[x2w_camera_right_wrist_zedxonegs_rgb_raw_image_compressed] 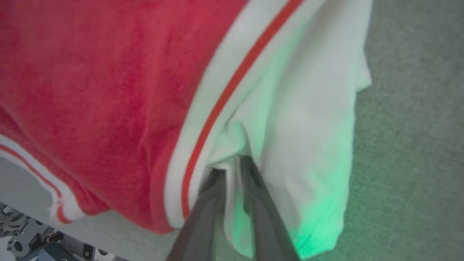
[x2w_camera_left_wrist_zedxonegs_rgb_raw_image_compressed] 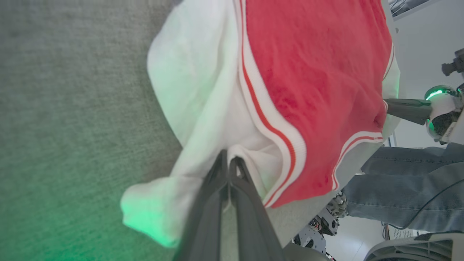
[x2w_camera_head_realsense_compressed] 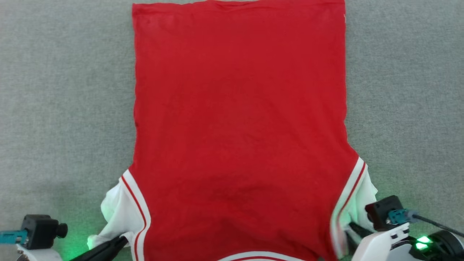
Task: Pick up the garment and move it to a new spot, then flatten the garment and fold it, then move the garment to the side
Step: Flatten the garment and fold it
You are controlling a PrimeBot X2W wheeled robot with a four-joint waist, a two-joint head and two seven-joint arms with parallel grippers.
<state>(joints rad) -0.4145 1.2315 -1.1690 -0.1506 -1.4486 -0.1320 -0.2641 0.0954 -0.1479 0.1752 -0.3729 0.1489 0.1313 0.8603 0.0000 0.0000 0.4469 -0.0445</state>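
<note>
Shirt (x2w_camera_head_realsense_compressed: 239, 108) body laid out flat, sleeves come next I reckon

It's lying back-up on the grey mat (x2w_camera_head_realsense_compressed: 65, 90), hem at the far end and collar end hanging at the near edge, red part pretty smooth. The left gripper (x2w_camera_left_wrist_zedxonegs_rgb_raw_image_compressed: 228, 159) is clamped tight on the white left sleeve (x2w_camera_left_wrist_zedxonegs_rgb_raw_image_compressed: 195, 90). The right gripper (x2w_camera_right_wrist_zedxonegs_rgb_raw_image_compressed: 233, 165) has right sleeve (x2w_camera_right_wrist_zedxonegs_rgb_raw_image_compressed: 308, 108) cloth between its fingers, but they sit a hair apart, so I can't tell if it's really pinching or letting go. Looks like the flattening step isn't done yet. My guess is the next move needs both bunched sleeves pulled out flat beside the red body, then hem brought toward collar, without dragging wrinkles back in.
</note>
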